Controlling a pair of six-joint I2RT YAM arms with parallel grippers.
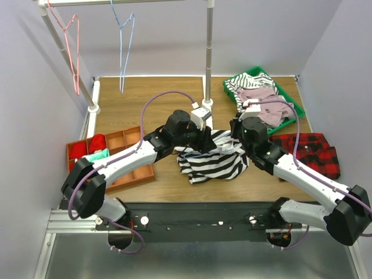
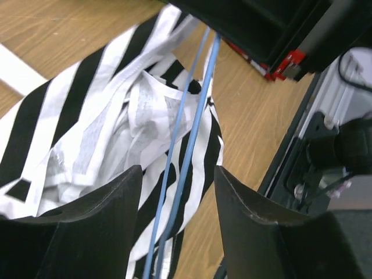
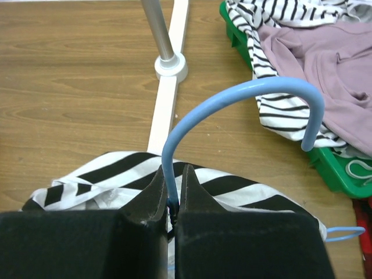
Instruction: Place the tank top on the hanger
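The black-and-white striped tank top lies bunched on the table between both arms; it also shows in the left wrist view and the right wrist view. My right gripper is shut on the neck of the light-blue hanger, whose hook curves up and to the right. The hanger's left part is still outside the top. My left gripper is open just above the cloth. The blue wires pass between its fingers without touching them.
A green bin with striped and pale pink clothes stands at the back right, beside a red-and-black plaid cloth. A brown divided tray is on the left. The rack pole stands behind; a pink hanger and another blue hanger hang from the rail.
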